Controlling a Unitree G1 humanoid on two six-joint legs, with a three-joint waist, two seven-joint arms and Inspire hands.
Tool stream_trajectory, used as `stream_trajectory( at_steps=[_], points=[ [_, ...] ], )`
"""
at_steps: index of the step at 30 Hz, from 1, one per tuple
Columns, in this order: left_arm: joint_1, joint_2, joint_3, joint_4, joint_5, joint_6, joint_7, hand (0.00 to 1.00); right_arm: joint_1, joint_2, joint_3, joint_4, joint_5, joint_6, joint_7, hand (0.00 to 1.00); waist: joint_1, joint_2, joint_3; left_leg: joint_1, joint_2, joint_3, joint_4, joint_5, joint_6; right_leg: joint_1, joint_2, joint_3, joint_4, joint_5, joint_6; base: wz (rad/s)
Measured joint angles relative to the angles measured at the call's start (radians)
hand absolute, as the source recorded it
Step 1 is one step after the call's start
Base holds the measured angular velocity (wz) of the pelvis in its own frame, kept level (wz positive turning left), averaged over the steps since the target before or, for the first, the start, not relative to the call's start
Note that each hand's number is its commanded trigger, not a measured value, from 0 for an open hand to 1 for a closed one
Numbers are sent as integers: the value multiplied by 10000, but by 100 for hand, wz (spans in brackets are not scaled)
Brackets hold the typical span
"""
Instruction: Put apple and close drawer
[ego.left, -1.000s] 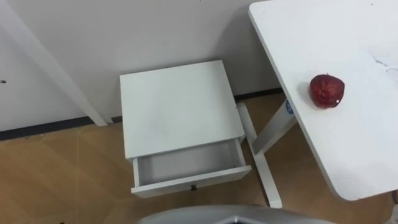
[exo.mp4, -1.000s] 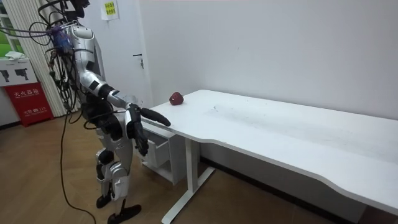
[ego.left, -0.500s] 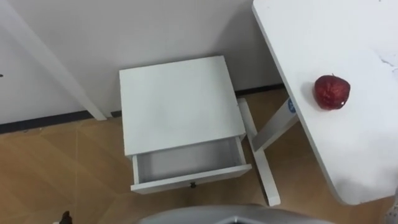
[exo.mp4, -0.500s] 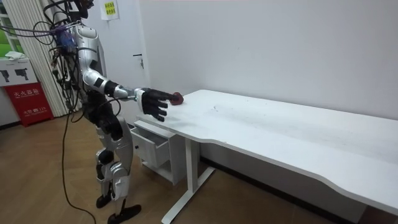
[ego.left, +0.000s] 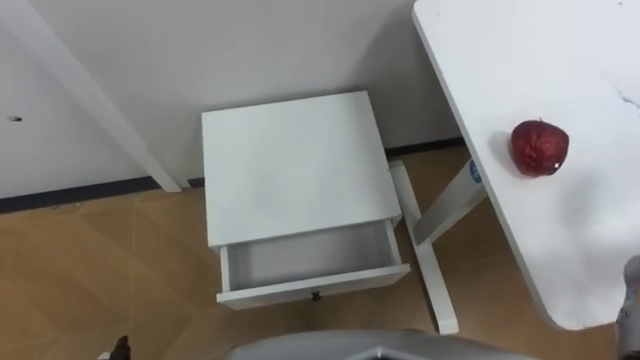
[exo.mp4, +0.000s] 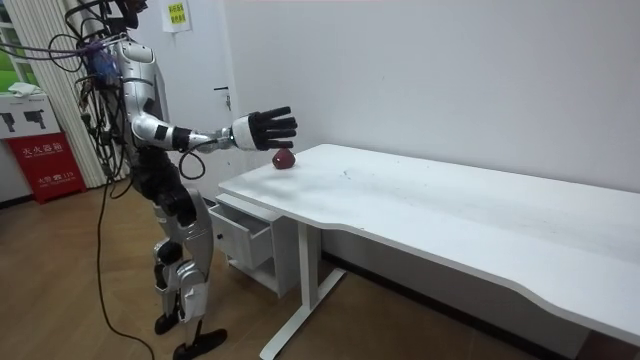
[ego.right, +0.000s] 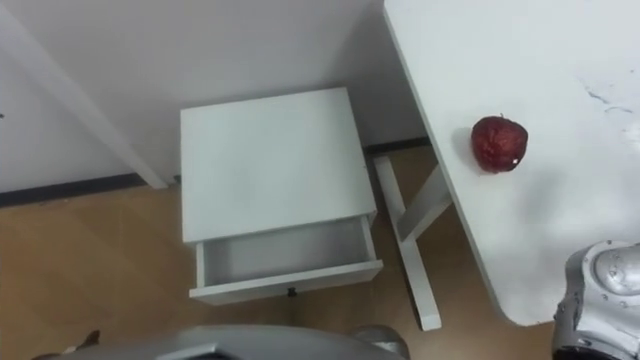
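A dark red apple (ego.left: 540, 147) lies on the white table (ego.left: 590, 250), near its left edge. Left of the table stands a white bedside cabinet (ego.left: 290, 165) with its drawer (ego.left: 310, 268) pulled out towards me and empty. In the room view my right hand (exo.mp4: 265, 128) is raised over the table's end, fingers spread and open, just above the apple (exo.mp4: 284, 158) and to the room view's left of it, not touching. My silver right forearm (ego.right: 600, 295) enters at the lower right. A dark tip of my left hand (ego.left: 121, 346) shows at the bottom edge.
I stand at the table's end, facing the cabinet and the white wall behind it. The table's white leg and foot (ego.left: 432, 250) stand right beside the cabinet. Wooden floor lies to the cabinet's left. A red box (exo.mp4: 45, 165) stands behind me.
My right hand rose from waist height beside the table to above the table's end, close to the apple. The eye views shifted slightly. Apple and drawer did not move.
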Motion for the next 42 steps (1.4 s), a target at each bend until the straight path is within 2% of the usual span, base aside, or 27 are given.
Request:
stream_trajectory(
  at_steps=[3,7,10,11,14,20,27,33,38,42],
  points=[
    [-107,-10,6,-1,1,8,-29,0,-2,-5,372,-423,-263,56,654,0,109,41,0,-7,-4,7,-19,1,-2,-8,0,-3,1,-2,2,0],
    [-193,-8,0,-128,4,23,-151,0,102,-23,1077,-1064,-264,182,1817,0,122,-7,8,-12,4,-28,-20,3,-4,19,-7,-114,-1,-2,3,5],
    [-186,-6,-11,-122,2,97,-204,0,141,-36,1394,-1083,-264,455,2671,0,119,-84,47,68,3,-44,-17,3,-4,150,-28,-297,-26,-2,3,8],
    [-179,-6,-12,-121,2,142,-206,0,161,-37,1539,-1084,-259,516,2958,0,120,-86,30,69,5,-47,-17,2,-5,169,-28,-331,-32,-2,3,8],
    [-141,8,-135,-120,-11,218,-202,0,272,-36,2057,-1047,-277,662,3614,0,185,-210,49,46,5,-49,-17,2,-6,220,-26,-426,-169,0,3,2],
    [-37,11,-401,-188,0,405,-203,0,381,-12,2443,-855,-1385,1123,4756,0,222,-159,31,61,4,-119,6,0,-9,296,-28,-551,-191,4,1,4],
    [78,14,-401,-623,86,423,-200,0,381,-12,2552,-855,-1430,1213,5321,0,353,-73,-20,67,3,-143,46,0,-8,335,-23,-515,-190,4,1,1],
    [192,14,-402,-738,84,423,-186,0,402,-11,2686,-854,-1385,1256,5627,0,290,-4,-11,73,6,-136,59,0,-8,338,-24,-496,-184,4,1,0],
    [227,8,-399,-739,88,431,-195,0,477,37,2686,-366,-1404,1448,5932,0,244,36,-12,72,6,-136,63,0,-8,344,-24,-489,-179,5,0,0],
    [234,-20,-398,-736,84,549,-195,0,622,98,2687,-13,-1405,1472,6126,0,183,111,-9,75,5,-129,62,0,-8,334,-27,-472,-174,4,0,0]
  ],
)
